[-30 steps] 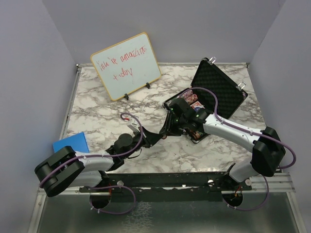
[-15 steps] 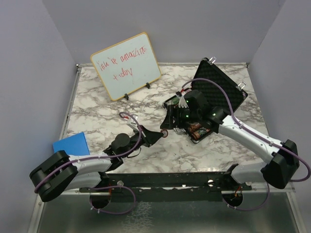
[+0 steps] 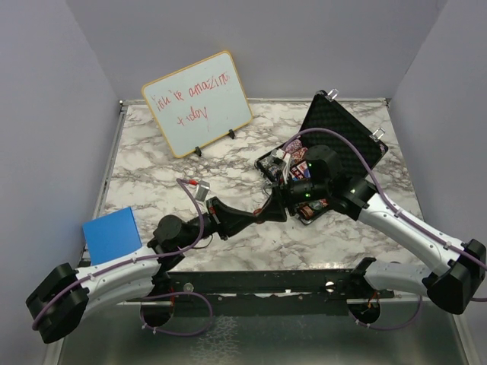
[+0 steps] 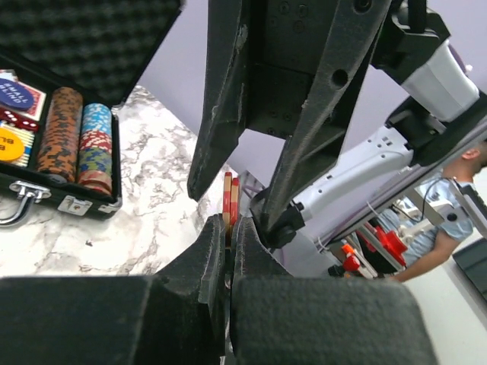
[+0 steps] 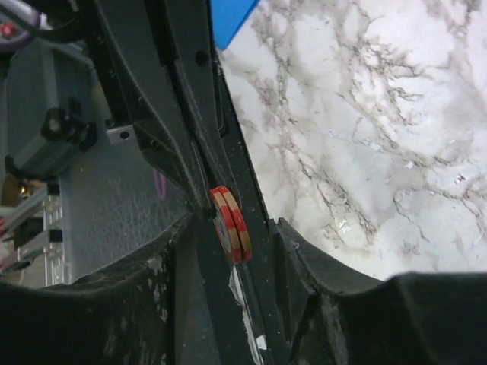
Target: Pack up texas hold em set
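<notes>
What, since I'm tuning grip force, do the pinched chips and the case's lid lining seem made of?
Poker chips: probably plastic or clay composite, matte, red with tan edge stripes. Lid lining: soft black foam, judging by its egg-crate dimples.

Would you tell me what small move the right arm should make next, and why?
Probably close the right gripper on the two red chips. The left gripper is shut on them, and the right jaws stand open on either side with gaps showing, so this looks like a handover not yet completed. The left should let go only afterwards.
</notes>
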Available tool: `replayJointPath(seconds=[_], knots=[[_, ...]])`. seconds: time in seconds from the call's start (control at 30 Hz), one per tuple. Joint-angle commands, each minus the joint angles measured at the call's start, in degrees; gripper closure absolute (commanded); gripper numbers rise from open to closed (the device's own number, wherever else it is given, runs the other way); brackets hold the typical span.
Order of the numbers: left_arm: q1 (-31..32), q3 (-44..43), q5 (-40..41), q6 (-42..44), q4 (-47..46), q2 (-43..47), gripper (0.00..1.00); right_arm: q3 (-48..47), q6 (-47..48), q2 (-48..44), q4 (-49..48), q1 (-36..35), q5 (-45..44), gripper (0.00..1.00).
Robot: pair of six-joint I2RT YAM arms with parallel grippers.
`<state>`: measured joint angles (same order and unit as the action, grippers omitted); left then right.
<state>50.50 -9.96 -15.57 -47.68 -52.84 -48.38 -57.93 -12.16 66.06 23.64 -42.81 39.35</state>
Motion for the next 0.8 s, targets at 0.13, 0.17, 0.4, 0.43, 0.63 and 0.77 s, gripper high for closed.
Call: replayJointPath(seconds=[0.13,0.17,0.4,0.43,0.63,0.77], knots=[[0.12,-0.24,-4.45,0.75,-0.16,1.48,1.00,0.69,1.59,-0.76,-4.06,-0.26,10.63,0.77],[0.12,-0.20,-4.11,0.77,-0.16,1.53,1.00,0.56,1.35,-0.63,-4.12,-0.26,10.92,0.85],[0.12,0.17,1.13,0.24,1.53,1.81,0.79,-0.12,1.78,0.36,-1.09,-0.26,5.55,1.00],[0.12,0.36,2.74,0.08,2.92,1.94,0.65,-0.34,1.98,0.23,0.01,-0.26,2.31,1.00],[0.13,0.37,23.86,-1.56,25.99,6.07,0.27,-1.94,4.38,1.23,11.66,-0.26,-25.55,1.00],[0.14,-0.87,31.06,-1.74,37.49,8.60,0.23,-1.70,3.46,4.11,19.90,-0.26,-39.92,1.00]])
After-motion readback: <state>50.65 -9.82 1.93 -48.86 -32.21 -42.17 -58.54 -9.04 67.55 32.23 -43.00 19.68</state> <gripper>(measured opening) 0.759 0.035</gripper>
